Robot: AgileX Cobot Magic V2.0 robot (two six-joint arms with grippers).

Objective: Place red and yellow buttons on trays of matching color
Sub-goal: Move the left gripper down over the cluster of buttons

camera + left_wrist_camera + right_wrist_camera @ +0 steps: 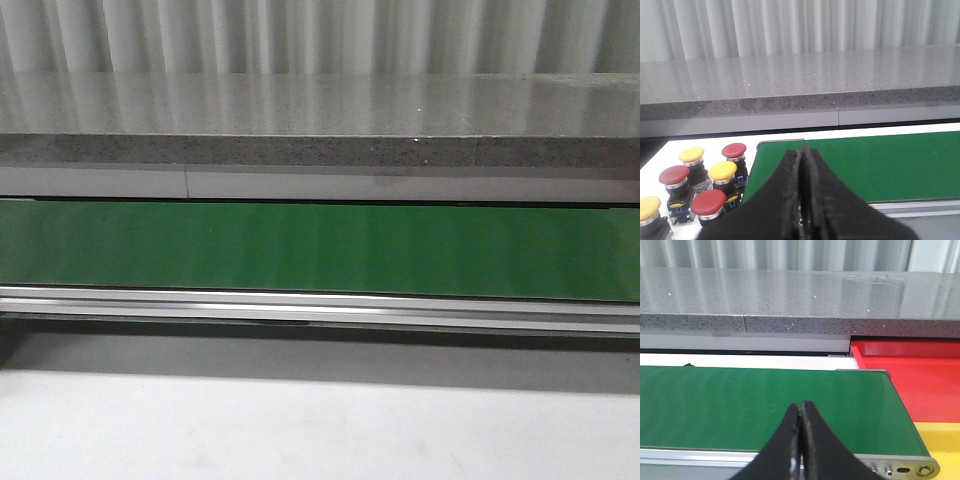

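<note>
Several red and yellow buttons stand in a cluster on the white table in the left wrist view, among them a red button (734,150) and a yellow button (722,171), just beyond the end of the green belt (860,162). My left gripper (801,152) is shut and empty, over the belt's end, beside the cluster. The right wrist view shows the red tray (912,375) and a corner of the yellow tray (942,442) past the belt's other end. My right gripper (800,407) is shut and empty above the belt (765,405). Neither gripper shows in the front view.
A green conveyor belt (320,248) runs across the front view with an aluminium rail (320,305) along its near side. Behind it stands a grey speckled stone ledge (320,120) with a pleated white curtain. A white table surface (300,430) lies in front.
</note>
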